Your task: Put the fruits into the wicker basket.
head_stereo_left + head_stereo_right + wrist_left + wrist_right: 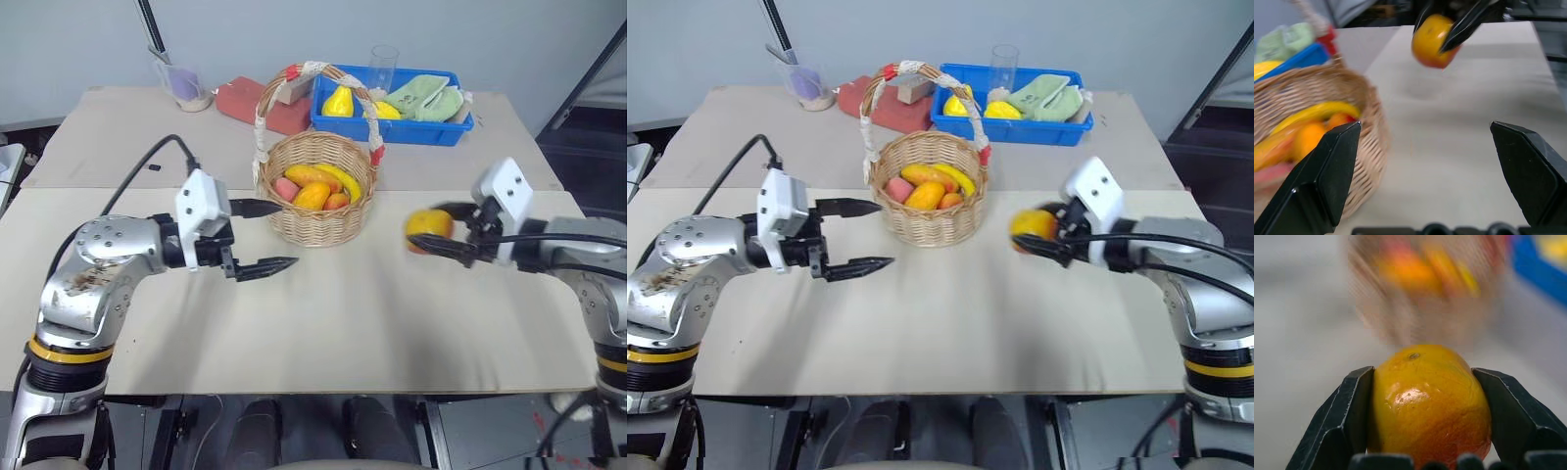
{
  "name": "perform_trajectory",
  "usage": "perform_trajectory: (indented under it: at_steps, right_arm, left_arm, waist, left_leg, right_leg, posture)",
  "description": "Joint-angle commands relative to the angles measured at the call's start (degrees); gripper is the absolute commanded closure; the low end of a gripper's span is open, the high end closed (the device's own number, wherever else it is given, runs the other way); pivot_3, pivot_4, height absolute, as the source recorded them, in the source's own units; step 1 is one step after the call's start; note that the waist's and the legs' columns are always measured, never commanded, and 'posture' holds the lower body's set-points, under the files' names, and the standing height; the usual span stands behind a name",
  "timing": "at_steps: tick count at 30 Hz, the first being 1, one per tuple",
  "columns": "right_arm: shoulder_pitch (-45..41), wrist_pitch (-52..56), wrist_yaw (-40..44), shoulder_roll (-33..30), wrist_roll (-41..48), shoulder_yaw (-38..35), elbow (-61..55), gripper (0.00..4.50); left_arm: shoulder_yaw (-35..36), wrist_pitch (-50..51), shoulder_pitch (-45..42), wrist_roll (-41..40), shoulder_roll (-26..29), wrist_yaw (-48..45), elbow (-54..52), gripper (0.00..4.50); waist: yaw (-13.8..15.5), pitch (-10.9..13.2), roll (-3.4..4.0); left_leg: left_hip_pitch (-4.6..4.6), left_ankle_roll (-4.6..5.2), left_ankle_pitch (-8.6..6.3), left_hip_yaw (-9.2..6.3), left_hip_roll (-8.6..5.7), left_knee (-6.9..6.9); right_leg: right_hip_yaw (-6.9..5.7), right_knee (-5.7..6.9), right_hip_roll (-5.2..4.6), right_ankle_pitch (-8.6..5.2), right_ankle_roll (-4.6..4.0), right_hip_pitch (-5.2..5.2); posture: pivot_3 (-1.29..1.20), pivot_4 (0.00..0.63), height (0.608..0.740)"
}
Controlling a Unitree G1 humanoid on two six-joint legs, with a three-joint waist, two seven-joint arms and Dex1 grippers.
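Fruit in hand: round apple-like fruit (429, 228), orange-yellow with a red flush low down, glossy, small dark stem dimple on top; it hangs above the surface (323, 323), clear of it, to the right of the wicker basket (318, 230).
Right tool (443, 233): clenched on that fruit, one black finger on each flank, grip across the widest part; the hold looks centred and firm.
Left tool (266, 238): released, fingers spread wide, nothing between them; it sits just beside the basket's left wall.
Wicker basket: round, tan weave, tall arched handle (294, 83) wrapped in white and red tape; it stands mid-surface and already contains an elongated orange-yellow mango-like fruit (313, 195) with other yellow, orange and pink pieces.
Step in hand, my judgement: carry the fruit across to the basket mouth.
Method advised: I lift over the near rim, approach in front of the handle arch rather than beneath it, lower onto the free spot, then let go low so nothing bounces out.
Risk: my left tool near the basket could nudge it.
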Motion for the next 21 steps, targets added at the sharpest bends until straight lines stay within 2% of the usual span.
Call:
perform_trajectory:
  at_steps: [1, 5, 10, 12, 14, 19, 21]
  right_arm:
    - [-5.6, 0.1, -5.4, 6.1, -0.3, 4.0, -1.0, 1.6]
    - [-12.6, -10.4, -10.5, 16.0, -9.4, 11.9, 10.9, 1.6]
    - [-18.0, -21.1, -13.7, 23.4, -15.1, 13.4, 25.5, 1.6]
    - [-18.8, -23.4, -13.9, 24.8, -16.3, 13.2, 28.6, 0.55]
    - [-19.0, -24.7, -13.9, 25.5, -16.8, 12.7, 29.8, 0.01]
    - [-18.1, -23.5, -13.3, 25.9, -15.3, 11.2, 26.9, 0.01]
    - [-16.3, -20.8, -11.3, 24.9, -13.0, 10.8, 22.2, 0.01]
  left_arm:
    - [6.0, 2.8, 1.2, -4.8, 2.1, 0.9, -2.0, 0.0]
    - [9.5, 5.0, 3.4, -6.8, 3.7, 2.9, -3.5, 0.0]
    - [11.6, 6.8, 5.6, -8.6, 4.3, 6.0, -6.4, 0.0]
    - [11.7, 7.0, 6.0, -9.1, 4.4, 6.9, -7.2, 0.0]
    - [11.5, 7.0, 6.3, -9.2, 4.4, 7.6, -7.8, 0.0]
    - [11.1, 6.9, 5.7, -9.3, 4.3, 8.8, -7.8, 0.0]
    - [10.7, 6.6, 5.3, -9.2, 4.4, 8.8, -7.6, 0.0]
  waist:
    - [0.0, 0.0, -0.01]
    - [0.2, 0.0, -0.01]
    - [0.7, 0.0, -0.01]
    - [0.9, 0.0, -0.01]
    - [1.0, 0.0, -0.01]
    - [1.0, 0.0, -0.01]
    - [1.1, 0.0, -0.01]
  left_leg:
    - [0.0, 0.0, 0.0, 0.01, 0.0, 0.0]
    - [-0.07, -0.01, 0.0, 0.03, -0.05, 0.0]
    - [-0.13, -0.04, 0.02, 0.07, -0.06, -0.03]
    - [-0.16, -0.04, 0.02, 0.08, -0.06, -0.04]
    - [-0.16, -0.05, 0.02, 0.08, -0.05, -0.07]
    - [-0.16, -0.05, 0.02, 0.08, -0.04, -0.09]
    - [-0.17, -0.05, 0.02, 0.08, -0.04, -0.1]
  right_leg:
    - [-0.01, 0.0, -0.02, 0.0, 0.0, 0.0]
    - [-0.04, -0.01, -0.09, 0.0, 0.0, -0.09]
    - [-0.04, 0.03, -0.12, 0.01, 0.0, -0.22]
    - [-0.03, 0.06, -0.13, 0.01, -0.01, -0.27]
    - [-0.04, 0.07, -0.13, 0.01, -0.01, -0.28]
    - [-0.03, 0.1, -0.12, 0.01, -0.01, -0.31]
    - [-0.03, 0.11, -0.12, 0.01, -0.02, -0.34]
  posture:
    - [0.0, 0.15, 0.74]
    - [0.0, 0.15, 0.74]
    - [0.0, 0.15, 0.74]
    - [0.0, 0.15, 0.74]
    - [0.0, 0.15, 0.74]
    - [0.0, 0.15, 0.74]
    - [0.0, 0.15, 0.74]
